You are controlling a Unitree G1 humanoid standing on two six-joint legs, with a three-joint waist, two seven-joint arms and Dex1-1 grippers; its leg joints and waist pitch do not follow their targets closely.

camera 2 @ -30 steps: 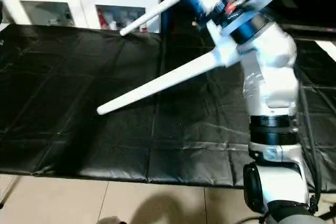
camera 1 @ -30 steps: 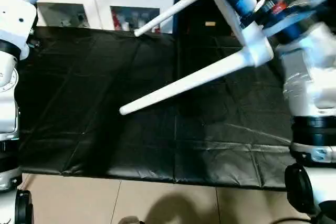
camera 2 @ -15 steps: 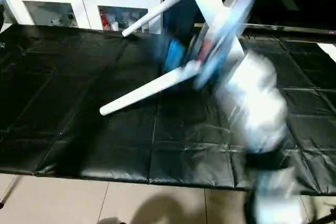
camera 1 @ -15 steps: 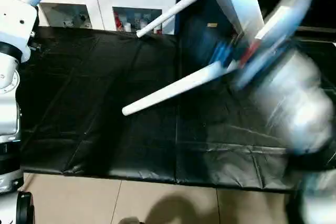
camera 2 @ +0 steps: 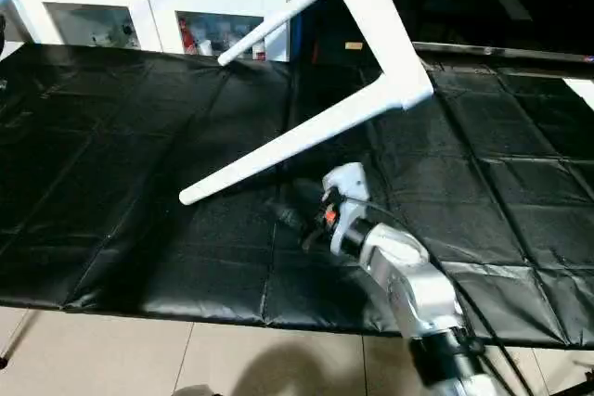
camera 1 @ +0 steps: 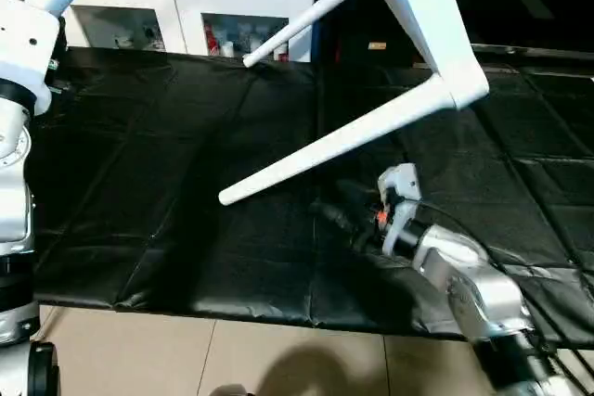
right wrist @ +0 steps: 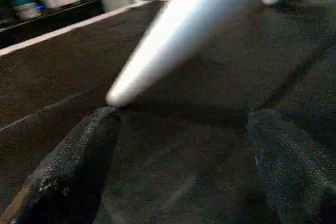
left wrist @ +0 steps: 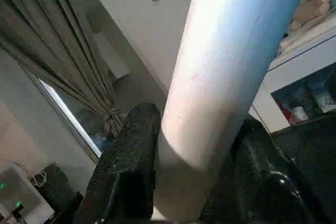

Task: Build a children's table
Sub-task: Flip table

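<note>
— Item: white plastic children's table, long round tapered legs fitted; where is it kept?
— Held tilted above black sheet; one leg is clamped by left gripper. Right gripper is spread wide, empty, low over sheet.

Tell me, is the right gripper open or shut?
Open: the right gripper shows both fingers wide apart, with nothing between them.
</note>
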